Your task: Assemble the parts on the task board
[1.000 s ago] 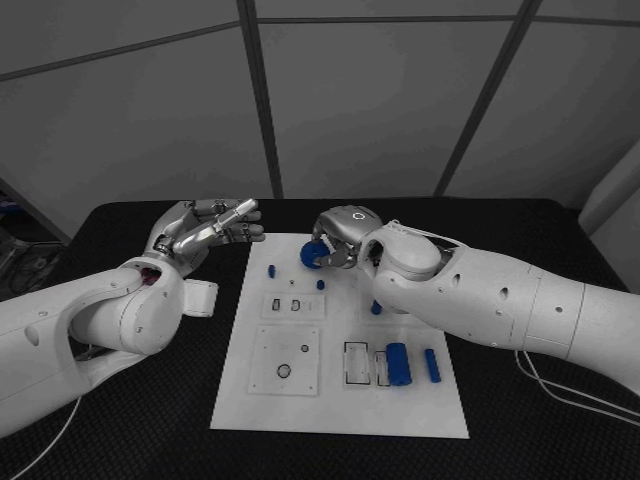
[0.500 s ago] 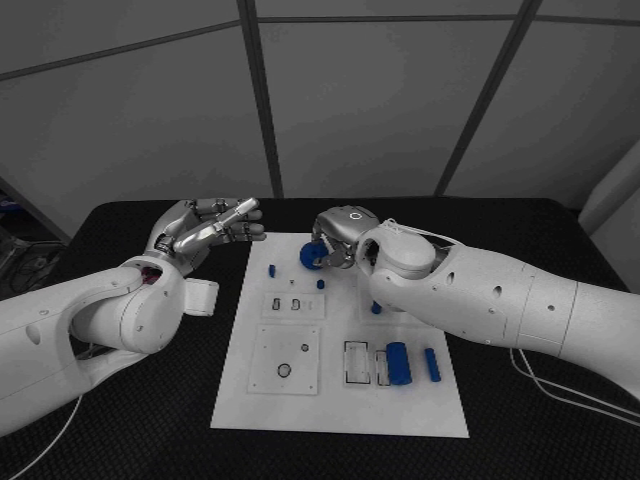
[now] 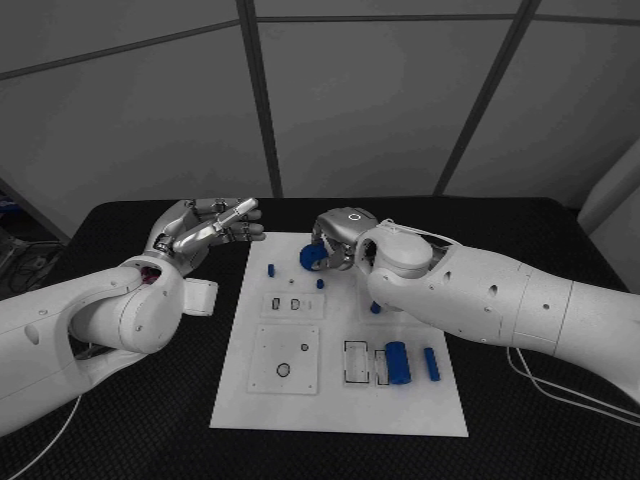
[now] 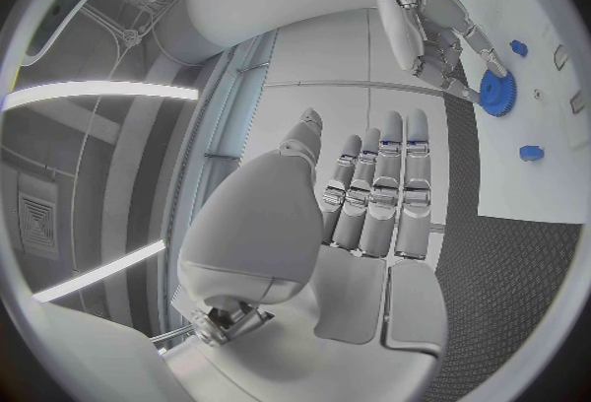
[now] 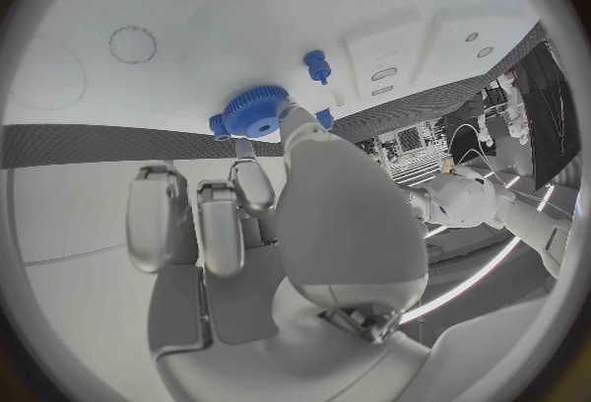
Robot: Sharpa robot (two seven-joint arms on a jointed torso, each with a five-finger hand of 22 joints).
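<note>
1. Broadly, the table (image 3: 147, 420) carries a white board (image 3: 335, 400) at its middle.
2. Left hand (image 3: 202, 232) hangs off the board's far left corner, fingers (image 4: 388, 175) straight, side by side, holding nothing.
3. Right hand (image 3: 338, 238) pinches a blue gear (image 3: 312, 256) in its fingers (image 5: 240, 187) over the board's far edge.

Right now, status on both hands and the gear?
Right hand holds blue gear over board. Left hand open, off the board. Nothing in the way.

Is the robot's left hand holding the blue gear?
No: the left hand is held up with nothing in it, while the right hand grips the blue gear over the white board.
</note>
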